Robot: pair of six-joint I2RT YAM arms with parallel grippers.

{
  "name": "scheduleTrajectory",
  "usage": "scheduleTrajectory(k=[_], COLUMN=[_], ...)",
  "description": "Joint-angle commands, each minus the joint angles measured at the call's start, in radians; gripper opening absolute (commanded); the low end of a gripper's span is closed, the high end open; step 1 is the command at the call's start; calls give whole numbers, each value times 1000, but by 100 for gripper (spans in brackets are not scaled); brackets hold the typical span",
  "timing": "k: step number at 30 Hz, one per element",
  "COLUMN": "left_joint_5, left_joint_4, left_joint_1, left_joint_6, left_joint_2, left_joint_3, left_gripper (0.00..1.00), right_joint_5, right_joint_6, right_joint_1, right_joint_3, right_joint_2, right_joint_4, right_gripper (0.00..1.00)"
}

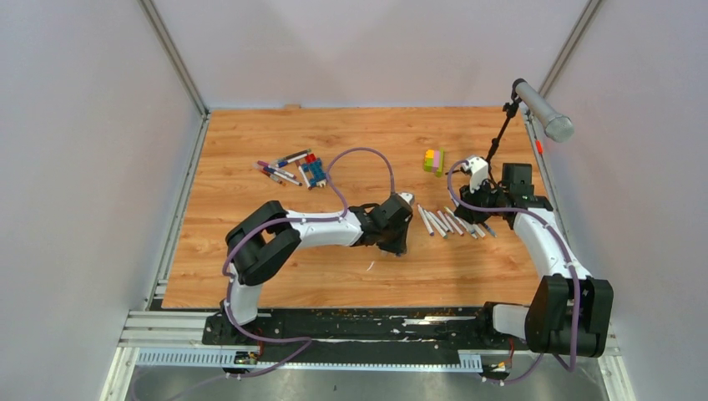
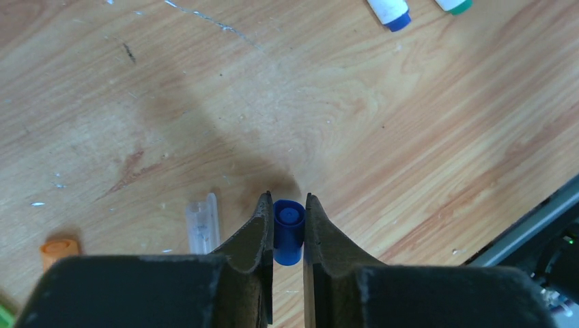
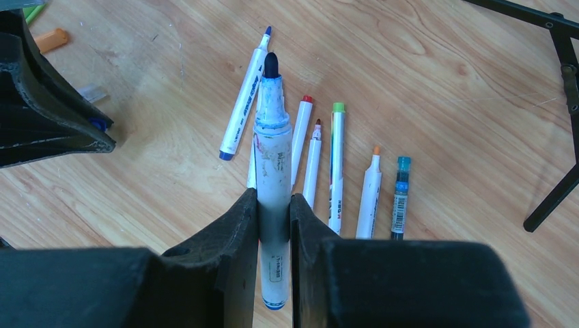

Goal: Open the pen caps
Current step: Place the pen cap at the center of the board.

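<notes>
Top view: left pincer (image 1: 399, 242) low over tabletop (image 1: 250, 134), just left of row of pens (image 1: 451, 222). Second bunch of pens (image 1: 278, 171) at far left, beside toy brick figure (image 1: 314, 171).

Left wrist: left pincer clamped on blue cap (image 2: 289, 236), cap apart from any pen. Clear cap (image 2: 203, 223) and orange cap (image 2: 58, 251) lie on wood to its left.

Right wrist: right pincer (image 3: 274, 205) clamped on barrel of held pen (image 3: 273, 150), dark tip bare and pointing to top of picture. Row of pens lies side by side on tabletop beneath.
</notes>
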Motion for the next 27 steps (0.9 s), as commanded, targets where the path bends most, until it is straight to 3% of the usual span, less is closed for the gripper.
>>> scheduleTrajectory(k=[1,27], left_joint_5=[-107,-200], left_joint_4=[-152,-289], left_joint_1=[-6,7], left_joint_6=[41,84], left_joint_2=[44,-57], left_joint_3=[40,-14], left_gripper=[19,22], right_joint_5=[-27,-41], right_joint_6=[-17,-22], right_joint_1=[-6,-6], right_joint_3=[45,47], right_joint_2=[1,8], right_joint_4=[0,-10], right_gripper=[0,0])
